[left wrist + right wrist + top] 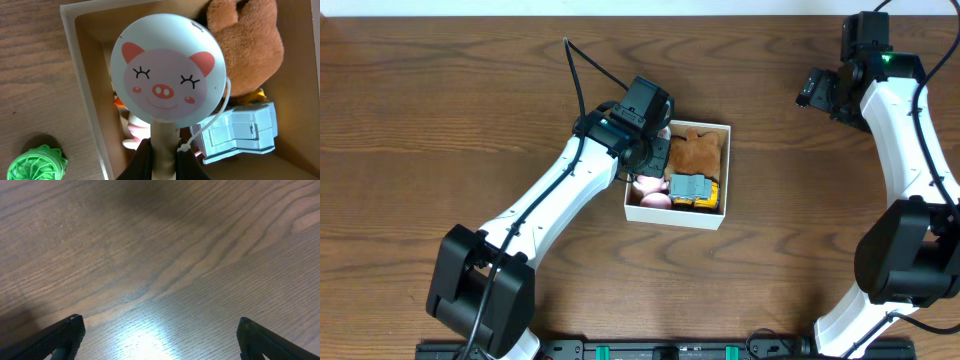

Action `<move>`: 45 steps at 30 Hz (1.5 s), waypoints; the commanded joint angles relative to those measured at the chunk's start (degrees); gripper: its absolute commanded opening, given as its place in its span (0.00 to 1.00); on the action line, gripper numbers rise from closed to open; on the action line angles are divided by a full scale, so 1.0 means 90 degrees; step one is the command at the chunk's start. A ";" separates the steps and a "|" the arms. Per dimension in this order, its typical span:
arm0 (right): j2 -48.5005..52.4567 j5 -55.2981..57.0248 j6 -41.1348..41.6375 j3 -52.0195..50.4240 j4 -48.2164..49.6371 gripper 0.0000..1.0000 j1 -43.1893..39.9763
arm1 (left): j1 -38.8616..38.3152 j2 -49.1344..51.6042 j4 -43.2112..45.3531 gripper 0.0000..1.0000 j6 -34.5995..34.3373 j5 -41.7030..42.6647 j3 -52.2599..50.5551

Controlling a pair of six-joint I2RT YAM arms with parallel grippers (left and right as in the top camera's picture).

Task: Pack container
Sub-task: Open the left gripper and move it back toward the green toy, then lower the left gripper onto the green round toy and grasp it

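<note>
2 fingers of the left gripper pinch the pale handle of a round pig-faced disc, held over the container, a white box near the middle of the wooden table. Inside lie a pink toy, a grey-blue block toy and a brown plush. A green ruffled thing sits on the table outside the box wall. Far right, the right gripper hangs with jaws spread wide, holding nothing.
</note>
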 commanded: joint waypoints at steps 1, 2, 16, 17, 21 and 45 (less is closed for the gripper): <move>-0.0182 0.0044 0.0032 0.0124 -0.0010 0.99 -0.0051 | 0.0002 -0.0012 -0.0034 0.06 -0.0080 -0.0192 0.0117; -0.0182 0.0044 0.0032 0.0124 -0.0010 0.99 -0.0051 | 0.0002 -0.0012 -0.0034 0.07 -0.0083 -0.0192 0.0117; -0.0182 0.0046 0.0032 0.0124 -0.0010 0.99 -0.0051 | 0.0010 -0.0012 -0.0097 0.67 -0.0083 -0.0192 0.0117; -0.0182 0.0046 0.0032 0.0124 -0.0010 0.99 -0.0051 | 0.0012 -0.0012 -0.0095 0.67 -0.0083 -0.0192 0.0117; -0.0182 0.0046 0.0032 0.0124 -0.0010 0.99 -0.0051 | 0.0170 -0.0092 -0.0075 0.67 -0.0085 -0.0189 0.0158; -0.0182 0.0046 0.0032 0.0124 -0.0010 0.99 -0.0051 | 0.1870 -0.0886 -0.2016 0.74 -0.0090 -0.0981 -0.0097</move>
